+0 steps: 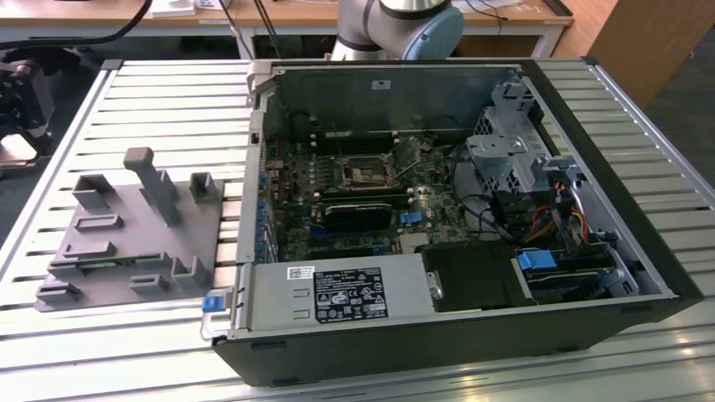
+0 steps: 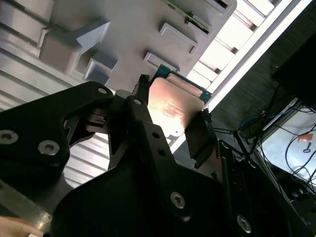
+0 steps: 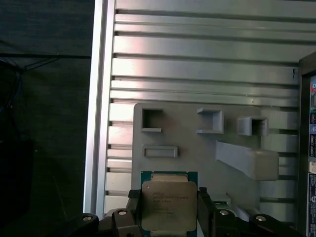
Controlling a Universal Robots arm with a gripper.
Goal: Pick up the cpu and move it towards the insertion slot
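Two jaws are clamping the cpu (image 3: 169,201) by opposite edges, one on each side, so the chip is sitting squarely between them with its metal top facing the camera in the first wrist view. We are judging it to be hanging over one edge of the grey fixture plate (image 3: 197,158) rather than resting in a pocket. The insertion slot (image 1: 367,172) is lying well apart from that plate, inside the open computer case (image 1: 625,176), toward the exterior view's right of the plate. We are taking the slot's place from the exterior view, while both wrist views are giving us the grip.
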